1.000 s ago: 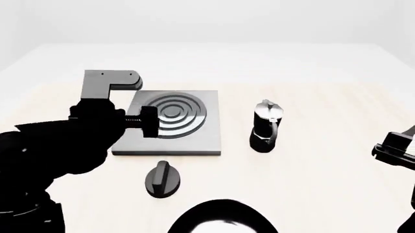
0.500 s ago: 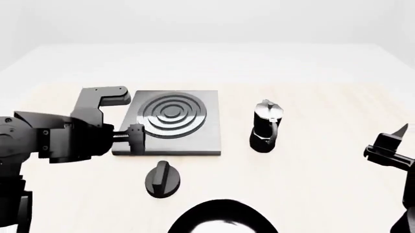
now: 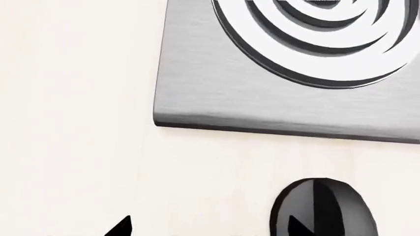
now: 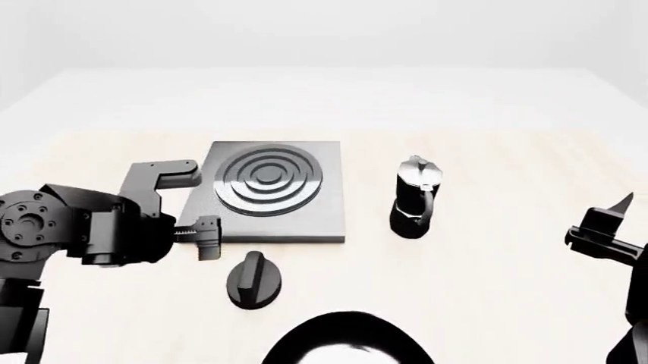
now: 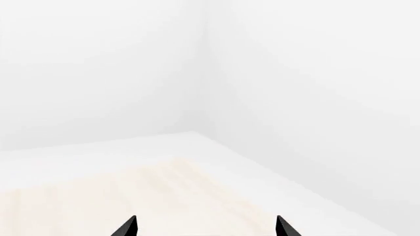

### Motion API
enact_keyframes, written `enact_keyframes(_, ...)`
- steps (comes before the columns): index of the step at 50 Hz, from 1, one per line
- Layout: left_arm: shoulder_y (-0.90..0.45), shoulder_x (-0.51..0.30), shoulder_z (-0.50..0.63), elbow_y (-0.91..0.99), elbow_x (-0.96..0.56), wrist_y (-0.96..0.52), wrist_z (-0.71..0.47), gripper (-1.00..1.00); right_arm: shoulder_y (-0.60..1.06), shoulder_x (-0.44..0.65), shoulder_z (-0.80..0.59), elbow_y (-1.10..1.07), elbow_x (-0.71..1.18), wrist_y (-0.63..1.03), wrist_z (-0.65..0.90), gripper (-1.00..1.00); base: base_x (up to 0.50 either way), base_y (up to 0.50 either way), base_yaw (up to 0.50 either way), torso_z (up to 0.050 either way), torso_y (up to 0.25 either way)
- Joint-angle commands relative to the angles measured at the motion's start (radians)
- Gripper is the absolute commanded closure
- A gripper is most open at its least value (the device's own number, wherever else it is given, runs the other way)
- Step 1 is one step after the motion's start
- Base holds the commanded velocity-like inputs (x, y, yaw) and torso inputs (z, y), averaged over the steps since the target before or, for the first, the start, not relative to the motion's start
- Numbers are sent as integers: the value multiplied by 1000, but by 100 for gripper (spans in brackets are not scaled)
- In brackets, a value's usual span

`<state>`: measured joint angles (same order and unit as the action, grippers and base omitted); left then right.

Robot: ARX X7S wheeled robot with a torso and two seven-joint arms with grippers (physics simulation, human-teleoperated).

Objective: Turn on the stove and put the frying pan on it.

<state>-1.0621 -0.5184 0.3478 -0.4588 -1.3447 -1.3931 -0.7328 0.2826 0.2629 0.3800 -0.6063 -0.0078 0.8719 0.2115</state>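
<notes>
The open, empty left end effector [image 4: 202, 205] hovers near the knob [image 4: 252, 280]; approaching off-centre could nudge it without turning. The right end effector [image 4: 608, 227] idles open.

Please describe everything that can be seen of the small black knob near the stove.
The knob is a small round black disc with a raised grip bar across its top, matte and dark like plastic. It lies flat on the pale table, apart from the stove, just in front of the plate's near edge. Beyond it toward the robot is the frying pan, also apart from it. The left gripper hangs beside and above it, not touching. Nothing grips the knob. No on or off marking shows.
</notes>
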Motion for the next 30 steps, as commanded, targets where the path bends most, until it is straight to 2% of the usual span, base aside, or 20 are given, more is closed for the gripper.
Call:
enact_keyframes(1, 2, -9, 62, -48, 49, 31, 90, -100, -4, 1, 2, 2, 4, -4, 3, -100, 0, 0, 0, 0, 0)
enact_keyframes(11, 10, -15, 134, -65, 100, 54, 187, -100, -4, 0, -8, 14, 4, -10, 8, -100, 0, 0, 0, 0, 0)
enact_keyframes(17, 17, -22, 147, -56, 99, 51, 203, -100, -6, 2, -5, 12, 7, -8, 8, -100, 0, 0, 0, 0, 0)
enact_keyframes(30, 48, -54, 200, 69, 83, 30, 283, -100, -2, 6, -9, 15, 9, -3, 13, -100, 0, 0, 0, 0, 0)
